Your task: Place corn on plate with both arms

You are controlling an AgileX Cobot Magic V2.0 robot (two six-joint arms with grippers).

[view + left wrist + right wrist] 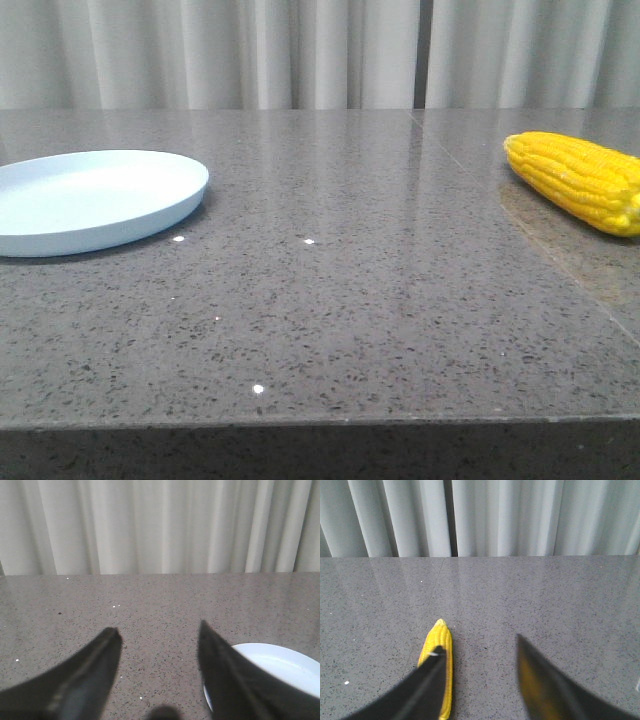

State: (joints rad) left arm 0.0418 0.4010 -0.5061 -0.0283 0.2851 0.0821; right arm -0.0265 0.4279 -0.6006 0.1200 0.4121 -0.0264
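Note:
The yellow corn (pixel 580 180) lies on the table at the far right, its tapered tip pointing left and away. The pale blue plate (pixel 90 200) sits at the left. Neither gripper shows in the front view. In the left wrist view my left gripper (pixel 159 632) is open and empty above the bare table, with the plate (pixel 280 667) partly behind one finger. In the right wrist view my right gripper (pixel 479 647) is open and empty; the corn (pixel 439 652) lies partly behind one finger (pixel 427 685), outside the gap between the fingers.
The grey speckled stone table (pixel 330 300) runs to a front edge near the camera. A pale curtain (pixel 320 50) hangs behind the table. A seam in the tabletop runs diagonally past the corn.

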